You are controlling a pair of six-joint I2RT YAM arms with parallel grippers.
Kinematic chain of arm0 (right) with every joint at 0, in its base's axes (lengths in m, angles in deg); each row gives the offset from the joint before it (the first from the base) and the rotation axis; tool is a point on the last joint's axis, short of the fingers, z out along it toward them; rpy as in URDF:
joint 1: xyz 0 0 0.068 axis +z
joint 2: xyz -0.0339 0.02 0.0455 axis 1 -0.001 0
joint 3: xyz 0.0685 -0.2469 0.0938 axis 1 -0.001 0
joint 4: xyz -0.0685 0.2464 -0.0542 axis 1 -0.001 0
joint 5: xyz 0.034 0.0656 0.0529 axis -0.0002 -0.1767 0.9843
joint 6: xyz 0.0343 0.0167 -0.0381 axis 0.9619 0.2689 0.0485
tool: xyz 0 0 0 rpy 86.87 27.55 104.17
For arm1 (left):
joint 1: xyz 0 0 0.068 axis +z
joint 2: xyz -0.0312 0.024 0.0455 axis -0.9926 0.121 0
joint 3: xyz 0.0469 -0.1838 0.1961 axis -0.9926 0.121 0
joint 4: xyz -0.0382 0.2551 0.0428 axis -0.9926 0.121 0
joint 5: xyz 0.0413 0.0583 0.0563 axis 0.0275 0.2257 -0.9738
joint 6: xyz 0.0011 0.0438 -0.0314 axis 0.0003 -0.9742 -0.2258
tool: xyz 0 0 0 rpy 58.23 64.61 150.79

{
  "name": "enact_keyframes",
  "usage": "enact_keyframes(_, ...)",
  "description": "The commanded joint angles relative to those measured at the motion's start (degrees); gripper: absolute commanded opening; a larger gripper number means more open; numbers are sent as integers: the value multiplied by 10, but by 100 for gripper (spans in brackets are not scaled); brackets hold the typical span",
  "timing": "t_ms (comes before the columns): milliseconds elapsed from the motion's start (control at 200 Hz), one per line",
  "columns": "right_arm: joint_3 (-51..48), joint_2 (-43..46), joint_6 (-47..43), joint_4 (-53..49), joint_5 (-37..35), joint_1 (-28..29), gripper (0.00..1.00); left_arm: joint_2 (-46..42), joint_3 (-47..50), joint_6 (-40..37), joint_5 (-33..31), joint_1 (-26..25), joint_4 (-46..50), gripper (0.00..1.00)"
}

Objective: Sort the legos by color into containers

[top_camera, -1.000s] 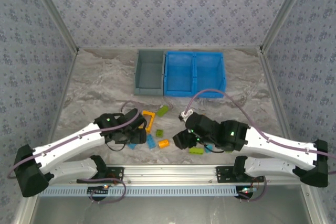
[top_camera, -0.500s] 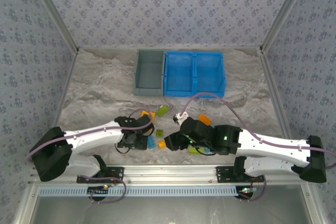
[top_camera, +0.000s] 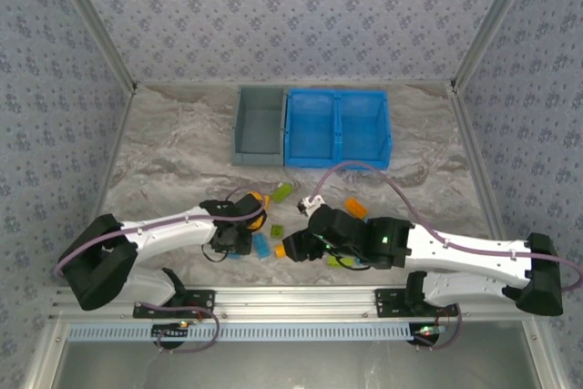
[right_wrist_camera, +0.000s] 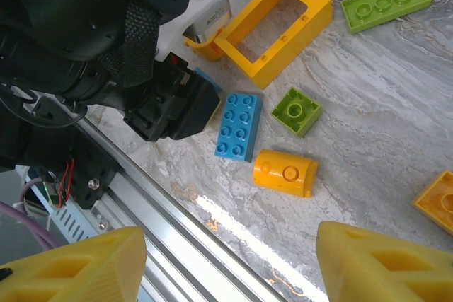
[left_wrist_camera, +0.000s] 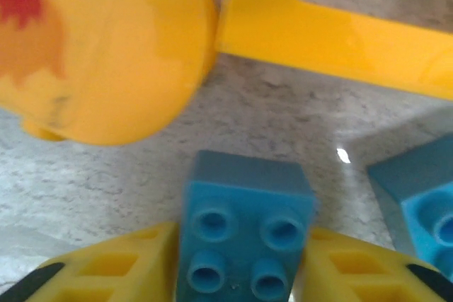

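In the left wrist view a small blue four-stud lego (left_wrist_camera: 248,196) sits on the marble between my yellow fingers (left_wrist_camera: 106,266), which are on both its sides; my left gripper (left_wrist_camera: 244,259) is closing on it. The orange frame (left_wrist_camera: 340,33) lies just beyond. In the top view my left gripper (top_camera: 232,241) is low at the near edge. My right gripper (right_wrist_camera: 226,259) hangs open over a rounded orange lego (right_wrist_camera: 284,172), with a long blue lego (right_wrist_camera: 239,126), a small green one (right_wrist_camera: 296,110) and the frame (right_wrist_camera: 274,26) farther out. The grey bin (top_camera: 260,125) and blue bin (top_camera: 337,127) stand at the back.
A long green lego (right_wrist_camera: 386,1) and an orange one (right_wrist_camera: 439,201) lie to the right. A blurred orange-yellow rounded piece (left_wrist_camera: 99,54) and another blue lego (left_wrist_camera: 425,196) are close to the left fingers. The aluminium rail (right_wrist_camera: 212,245) runs along the near edge.
My left gripper dropped toward the near edge and began to close on the small blue lego. My right gripper slid left, coming over the rounded orange lego.
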Motion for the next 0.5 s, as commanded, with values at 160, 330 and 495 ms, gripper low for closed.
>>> enact_keyframes(160,16,6,12,-10,-60,5,65,-62,-68,29,-47,-37,112,29)
enact_keyframes(330,28,42,11,-23,-179,5,65,-88,-207,-18,-25,13,158,30)
enact_keyframes(495,49,46,-51,16,-285,3,67,29,-357,-112,5,121,132,30)
